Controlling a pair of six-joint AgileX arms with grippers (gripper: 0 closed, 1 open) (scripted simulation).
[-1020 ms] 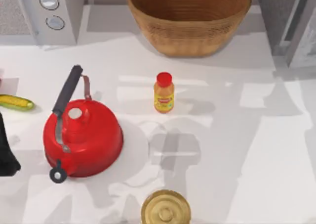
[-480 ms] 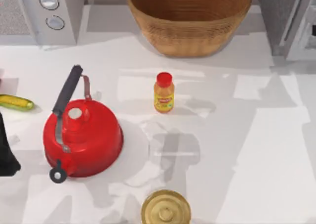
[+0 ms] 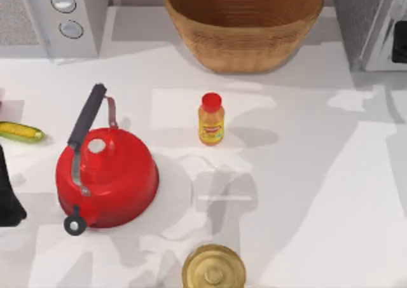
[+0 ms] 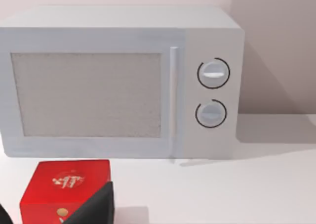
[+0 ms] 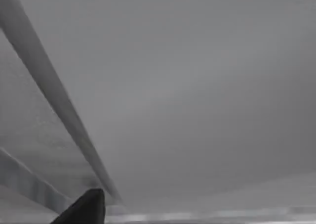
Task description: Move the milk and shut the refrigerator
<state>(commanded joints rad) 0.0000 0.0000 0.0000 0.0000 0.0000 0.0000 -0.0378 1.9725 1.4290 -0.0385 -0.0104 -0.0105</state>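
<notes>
The refrigerator (image 3: 354, 14) is the grey speckled box at the table's far right corner, and its flat door panel (image 3: 380, 28) stands at a narrow angle to it. A dark part of my right gripper (image 3: 400, 41) shows at the right edge, just beyond that door. In the right wrist view, plain grey refrigerator (image 5: 197, 85) surfaces lie very close in front of it. The milk is out of view. My left gripper (image 3: 7, 202) is parked at the table's left edge, open and holding nothing.
A wicker basket (image 3: 245, 21) stands at the back middle and a grey microwave (image 3: 57, 14) at the back left. A red kettle (image 3: 105, 173), an orange juice bottle (image 3: 211, 119), a corn cob (image 3: 19, 131) and a brass pot lid (image 3: 213, 269) lie on the table. A red box (image 4: 66, 192) sits before the microwave.
The refrigerator door has swung in toward the refrigerator body. The dark right gripper has come into the top view at the right edge, and the shadows on the table have shifted.
</notes>
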